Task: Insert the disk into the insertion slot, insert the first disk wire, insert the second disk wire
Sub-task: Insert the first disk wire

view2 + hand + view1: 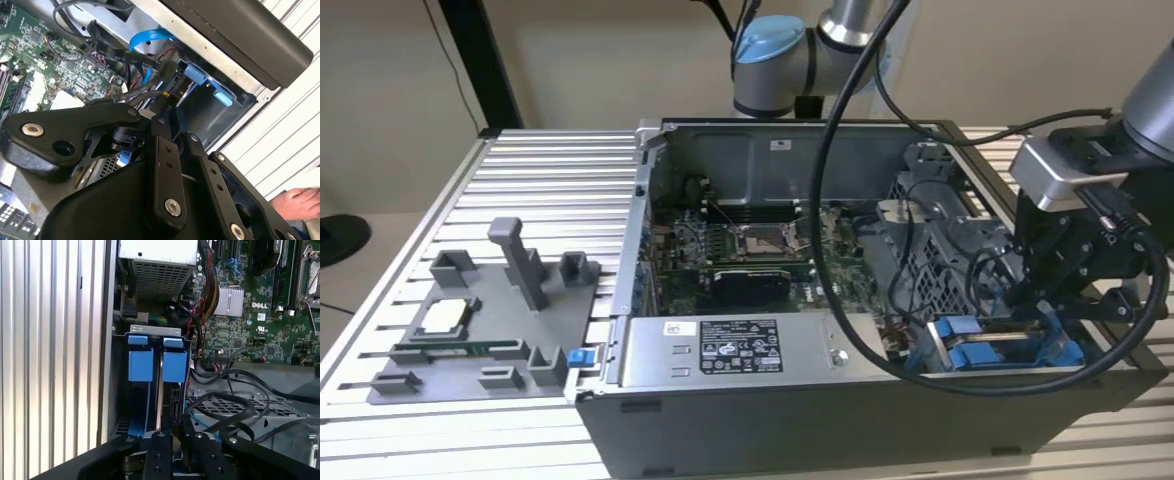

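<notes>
Gripper (177, 434): black, angular bolted links; closed.
Insertion slot (155, 330): grey perforated metal with two flat blue rectangular plastic tabs, straight ahead of the gripper.
Wires (235, 372): black, smooth, looping just beside the gripper.

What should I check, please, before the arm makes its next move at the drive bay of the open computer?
1. Place of the gripper: ok, it is at the insertion slot, at the exterior view's right of the case.
2. Whether the disk sits in the insertion slot: cannot tell; two blue tabs show inside it.
3. Wiring: not ok, black cables loop close beside the gripper.
4. People: not ok, a hand is at the table beside the case.
5. Access: ok, the side of the case is open.
</notes>
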Robot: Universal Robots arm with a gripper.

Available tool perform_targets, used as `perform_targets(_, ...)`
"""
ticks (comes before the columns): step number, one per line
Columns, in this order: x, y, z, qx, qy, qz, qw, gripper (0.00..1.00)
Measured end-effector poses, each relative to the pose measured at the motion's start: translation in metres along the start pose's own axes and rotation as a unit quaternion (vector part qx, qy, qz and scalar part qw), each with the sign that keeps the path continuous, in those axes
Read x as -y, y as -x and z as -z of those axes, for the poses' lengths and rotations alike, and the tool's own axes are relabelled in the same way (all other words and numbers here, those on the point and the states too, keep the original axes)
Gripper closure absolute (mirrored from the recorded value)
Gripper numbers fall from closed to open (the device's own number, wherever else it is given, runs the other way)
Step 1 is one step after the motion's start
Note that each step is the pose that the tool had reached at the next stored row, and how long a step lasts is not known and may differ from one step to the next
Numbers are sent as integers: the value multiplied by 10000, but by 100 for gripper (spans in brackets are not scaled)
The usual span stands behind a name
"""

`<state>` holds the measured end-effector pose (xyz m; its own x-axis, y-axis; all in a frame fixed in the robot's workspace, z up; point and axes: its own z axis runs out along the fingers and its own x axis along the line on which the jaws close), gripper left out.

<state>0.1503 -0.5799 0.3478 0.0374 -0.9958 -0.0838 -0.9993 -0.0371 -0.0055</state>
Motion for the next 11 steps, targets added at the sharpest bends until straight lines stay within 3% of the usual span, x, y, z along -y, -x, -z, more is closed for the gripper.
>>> perform_targets(11,3,26,-42,0,-32,172,9998,100)
